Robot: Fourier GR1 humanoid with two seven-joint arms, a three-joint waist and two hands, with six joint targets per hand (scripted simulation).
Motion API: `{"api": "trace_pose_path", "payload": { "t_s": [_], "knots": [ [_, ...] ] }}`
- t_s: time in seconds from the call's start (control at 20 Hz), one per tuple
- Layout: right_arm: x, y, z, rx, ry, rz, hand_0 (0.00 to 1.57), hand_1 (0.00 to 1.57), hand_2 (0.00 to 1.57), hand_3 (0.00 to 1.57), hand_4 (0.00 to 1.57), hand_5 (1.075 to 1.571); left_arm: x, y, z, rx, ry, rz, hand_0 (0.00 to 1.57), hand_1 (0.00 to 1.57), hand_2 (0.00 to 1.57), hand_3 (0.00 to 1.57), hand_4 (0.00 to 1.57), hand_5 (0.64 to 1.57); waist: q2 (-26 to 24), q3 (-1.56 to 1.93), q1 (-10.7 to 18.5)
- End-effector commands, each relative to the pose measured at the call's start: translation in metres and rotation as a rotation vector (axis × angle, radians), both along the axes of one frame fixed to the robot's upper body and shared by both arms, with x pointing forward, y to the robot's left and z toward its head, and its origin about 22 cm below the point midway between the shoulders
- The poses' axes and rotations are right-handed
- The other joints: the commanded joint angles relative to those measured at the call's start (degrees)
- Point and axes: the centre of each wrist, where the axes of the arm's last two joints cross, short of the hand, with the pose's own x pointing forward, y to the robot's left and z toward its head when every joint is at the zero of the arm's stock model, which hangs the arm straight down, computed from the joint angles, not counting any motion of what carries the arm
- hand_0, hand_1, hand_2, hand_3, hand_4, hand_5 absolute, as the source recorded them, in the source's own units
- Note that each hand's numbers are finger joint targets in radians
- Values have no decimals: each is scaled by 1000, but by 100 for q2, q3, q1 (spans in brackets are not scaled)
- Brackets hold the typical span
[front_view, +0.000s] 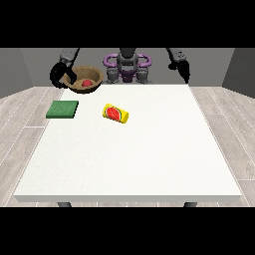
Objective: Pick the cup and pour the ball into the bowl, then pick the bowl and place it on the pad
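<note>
Pouring judged done: red ball [87, 82] lay inside the brown bowl [84, 79], and the yellow cup [115, 113] lay on its side on the white tabletop [149, 154], right of the green pad [63, 109]. Bowl held up at the far left, seemingly lifted, by the hand at the view's left [63, 75], fingers curled round its rim. Hand at the view's right [183, 68] hung far back beside the tabletop; state of its fingers not clear. Left to do: bringing the bowl nearer and setting it on the pad.
</note>
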Motion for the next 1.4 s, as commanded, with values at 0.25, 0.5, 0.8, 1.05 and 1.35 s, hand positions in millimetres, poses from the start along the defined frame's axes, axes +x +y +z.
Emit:
{"api": "trace_pose_path", "payload": {
  "t_s": [0.25,0.5,0.8,1.05,1.35],
  "knots": [
    [-34,-103,20,-67,-89,-70,1571,1571,1571,0,911,1571,10,72,67,-47,-157,-9,0,0,0,0,1311,1525,588,10,318],
    [-35,-113,30,-53,-200,-110,1571,1571,1571,0,869,1570,-8,165,108,-63,-248,74,0,0,0,0,1289,1571,1091,6,415],
    [-22,-110,47,-36,-219,-125,1571,1571,1571,0,763,1567,-26,202,106,-41,-257,89,0,0,0,0,1213,1565,1155,4,400],
    [-30,-139,55,-27,-317,-275,1571,1571,1571,709,0,1560,-21,209,129,-67,-395,72,0,0,0,0,1189,1558,1896,9,470],
    [-22,-125,42,-37,-237,-191,420,420,562,917,0,1518,-18,210,134,-53,-350,90,0,0,0,0,1174,1549,1698,8,399]
  ]
}}
